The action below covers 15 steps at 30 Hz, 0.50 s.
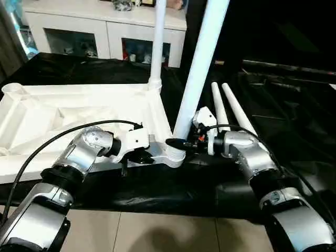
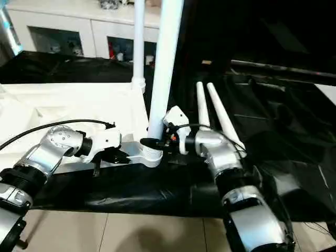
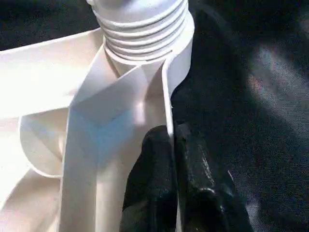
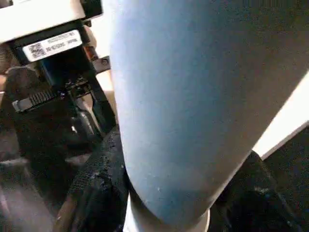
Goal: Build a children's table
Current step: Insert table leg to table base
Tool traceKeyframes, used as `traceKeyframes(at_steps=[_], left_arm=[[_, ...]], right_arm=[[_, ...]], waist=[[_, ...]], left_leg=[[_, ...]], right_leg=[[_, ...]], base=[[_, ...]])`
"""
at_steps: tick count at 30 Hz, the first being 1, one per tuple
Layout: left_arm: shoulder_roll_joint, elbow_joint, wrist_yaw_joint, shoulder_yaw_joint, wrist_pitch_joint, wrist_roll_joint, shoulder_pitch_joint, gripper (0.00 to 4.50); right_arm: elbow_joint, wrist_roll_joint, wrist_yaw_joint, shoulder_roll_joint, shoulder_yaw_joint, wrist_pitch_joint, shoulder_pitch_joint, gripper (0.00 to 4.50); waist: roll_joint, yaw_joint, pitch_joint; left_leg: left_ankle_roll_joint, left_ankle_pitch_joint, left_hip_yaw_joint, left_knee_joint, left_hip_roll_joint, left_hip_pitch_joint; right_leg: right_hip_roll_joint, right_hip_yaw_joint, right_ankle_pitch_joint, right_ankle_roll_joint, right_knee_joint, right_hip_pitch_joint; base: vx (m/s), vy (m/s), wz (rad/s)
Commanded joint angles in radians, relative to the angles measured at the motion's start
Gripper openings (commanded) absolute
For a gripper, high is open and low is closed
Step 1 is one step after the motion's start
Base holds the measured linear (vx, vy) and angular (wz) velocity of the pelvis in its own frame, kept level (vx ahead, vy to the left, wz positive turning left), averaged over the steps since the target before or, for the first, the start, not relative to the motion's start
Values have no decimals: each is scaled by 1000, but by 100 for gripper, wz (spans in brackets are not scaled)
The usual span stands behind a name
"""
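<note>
Tabletop (image 1: 79,113) lies upside down on the black-covered worktop (image 1: 294,121), ribs up, one leg (image 1: 157,42) already standing in the far corner socket. Left pincer (image 3: 171,169) is clamped shut on the top's thin edge wall, right pincer (image 1: 181,143) hugs the near leg (image 1: 202,63) low down by its threaded socket (image 3: 145,29). Looks like light, stiff, slick plastic, so grabbing low near the base seems smart. Two spare legs (image 1: 228,107) lie just beside. White cabinet (image 1: 105,26) at the back, tiled floor (image 1: 157,231) below.

tops of both upright legs (image 1: 202,63) cut off; cabinet (image 1: 105,31) contents blurred
</note>
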<state>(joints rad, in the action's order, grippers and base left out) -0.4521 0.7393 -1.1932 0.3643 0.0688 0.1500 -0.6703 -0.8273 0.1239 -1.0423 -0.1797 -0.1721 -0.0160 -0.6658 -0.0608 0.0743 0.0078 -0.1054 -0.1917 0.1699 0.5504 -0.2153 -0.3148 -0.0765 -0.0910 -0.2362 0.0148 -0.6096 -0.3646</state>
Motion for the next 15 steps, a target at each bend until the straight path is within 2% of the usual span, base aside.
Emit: traceKeyframes(at_steps=[1, 4, 8, 13, 15], left_arm=[[15, -23, -25, 8, 35, -5, -30, 0], [15, -18, -27, 9, 39, -6, -32, 0], [16, -14, -28, 10, 40, -7, -34, 0], [19, -7, -12, -1, 29, -6, -38, 0], [35, 19, 39, -14, -1, 1, -52, 0]], right_arm=[[-142, -106, 22, -15, -83, 67, 104, 186], [-142, -103, 28, -15, -80, 70, 100, 186], [-143, -106, 40, -11, -75, 72, 97, 186], [-143, -104, 87, 1, -63, 84, 93, 186], [-163, -100, 176, 19, -37, 95, 83, 186]], waist=[[29, -8, -2], [26, -12, -3], [26, -15, -1], [24, -19, 3], [22, -22, 8]], left_leg=[[-17, -454, -18, -79, -32, 4], [-15, -454, -16, -79, -32, 1], [-13, -466, -17, -79, -31, 1], [-13, -488, -22, -82, -31, 1], [-13, -515, -24, -81, -29, 5]], right_leg=[[-77, 64, -483, 101, 116, -4], [-74, 65, -438, 121, 111, -4], [-76, 66, -457, 121, 113, -6], [-78, 66, -530, 94, 120, -11], [-79, 64, -590, 74, 128, -18]], base=[[0, 0, 0], [0, 0, 0], [0, 0, 0], [0, 0, 0], [0, 0, 0]])
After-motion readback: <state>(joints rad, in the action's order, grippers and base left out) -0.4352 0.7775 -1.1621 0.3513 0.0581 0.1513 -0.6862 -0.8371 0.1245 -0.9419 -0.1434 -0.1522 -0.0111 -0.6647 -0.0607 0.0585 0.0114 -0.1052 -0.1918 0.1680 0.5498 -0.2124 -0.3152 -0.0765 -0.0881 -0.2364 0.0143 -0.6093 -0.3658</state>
